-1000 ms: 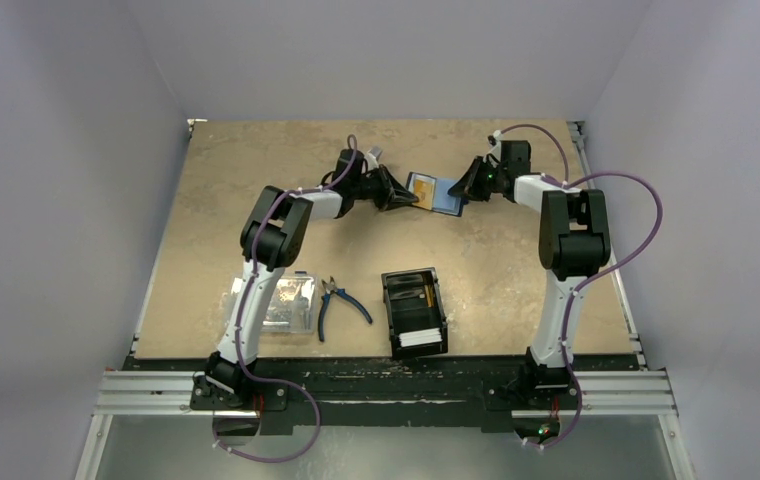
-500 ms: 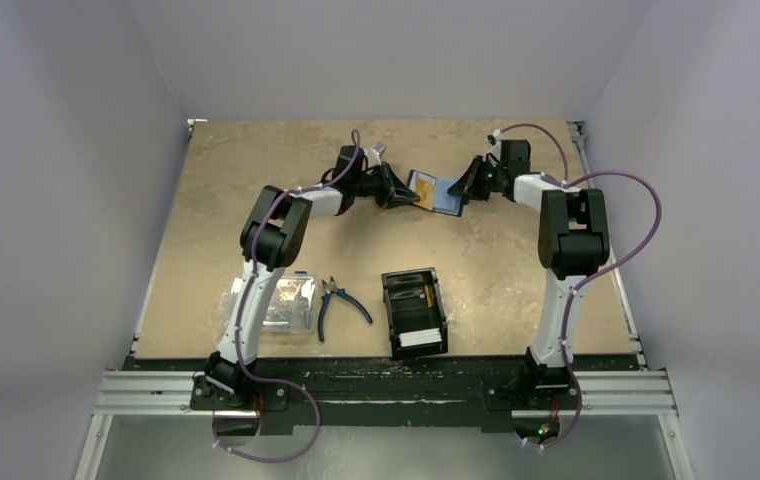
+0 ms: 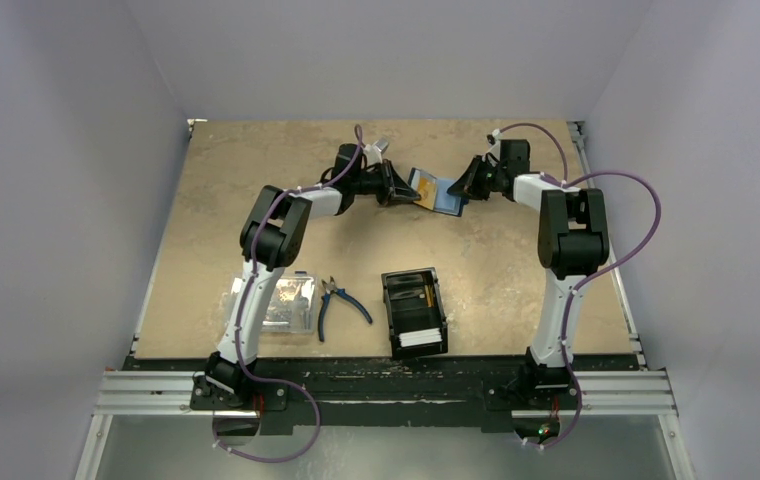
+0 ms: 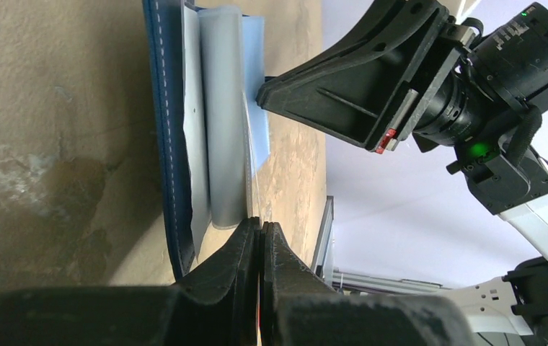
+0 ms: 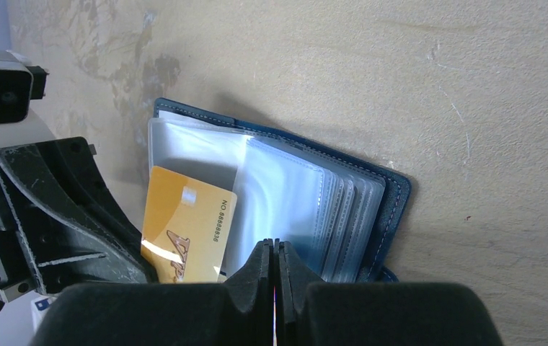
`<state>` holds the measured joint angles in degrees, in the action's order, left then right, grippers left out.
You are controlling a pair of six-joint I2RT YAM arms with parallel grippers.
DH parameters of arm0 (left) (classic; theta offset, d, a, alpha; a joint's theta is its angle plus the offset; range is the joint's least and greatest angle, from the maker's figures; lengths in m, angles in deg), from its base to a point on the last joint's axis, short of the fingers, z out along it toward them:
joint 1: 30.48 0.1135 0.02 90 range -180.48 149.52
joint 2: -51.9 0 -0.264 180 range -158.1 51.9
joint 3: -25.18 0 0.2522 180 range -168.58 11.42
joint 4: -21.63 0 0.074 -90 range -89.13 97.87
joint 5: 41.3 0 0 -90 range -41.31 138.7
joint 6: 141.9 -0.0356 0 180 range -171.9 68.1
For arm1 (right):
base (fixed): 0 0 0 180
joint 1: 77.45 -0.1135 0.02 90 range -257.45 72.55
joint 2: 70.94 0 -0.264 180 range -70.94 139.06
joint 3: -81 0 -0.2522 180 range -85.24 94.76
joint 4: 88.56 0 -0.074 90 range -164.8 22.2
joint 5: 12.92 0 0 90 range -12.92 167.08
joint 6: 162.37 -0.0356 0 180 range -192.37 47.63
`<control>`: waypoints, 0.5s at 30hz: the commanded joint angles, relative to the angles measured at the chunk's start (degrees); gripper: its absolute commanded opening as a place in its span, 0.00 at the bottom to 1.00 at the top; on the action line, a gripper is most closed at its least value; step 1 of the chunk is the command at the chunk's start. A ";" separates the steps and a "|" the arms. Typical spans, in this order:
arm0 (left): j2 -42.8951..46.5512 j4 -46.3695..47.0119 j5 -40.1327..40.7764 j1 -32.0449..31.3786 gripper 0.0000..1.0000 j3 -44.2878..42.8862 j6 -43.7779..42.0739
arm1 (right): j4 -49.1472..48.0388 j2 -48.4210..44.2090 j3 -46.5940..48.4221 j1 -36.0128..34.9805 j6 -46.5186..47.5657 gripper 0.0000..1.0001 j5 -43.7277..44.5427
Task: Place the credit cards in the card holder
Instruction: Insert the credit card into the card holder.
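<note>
Looking at a robotics lab test cell, not a home or shop. Plain pale walls [image 3: 76, 150] are boxing in a tan stone-pattern tabletop [image 3: 246, 170]. Two white-and-black robot arms [image 3: 276, 235] are sitting bolted to a silver aluminium extrusion rail [image 3: 396, 395], purple cables [image 3: 646, 215] looping off them. Staged props are lying near the rail: clear plastic box [image 3: 281, 305], blue-handled pliers [image 3: 336, 305], black open tray [image 3: 414, 312].

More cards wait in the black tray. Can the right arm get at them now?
Probably not yet: the right gripper is shut on the card holder's sleeve, far from the tray; the path itself looks free.
</note>
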<state>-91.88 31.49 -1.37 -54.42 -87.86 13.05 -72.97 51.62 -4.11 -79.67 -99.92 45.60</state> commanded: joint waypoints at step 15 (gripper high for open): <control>2.01 -8.08 -1.43 0.48 0.00 -4.68 -9.76 | 3.08 2.01 0.53 -0.32 2.41 0.00 2.77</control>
<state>-91.88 28.32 -2.13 -54.23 -88.56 9.44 -72.86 51.64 -4.03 -79.69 -99.85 45.58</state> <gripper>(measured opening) 0.032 0.059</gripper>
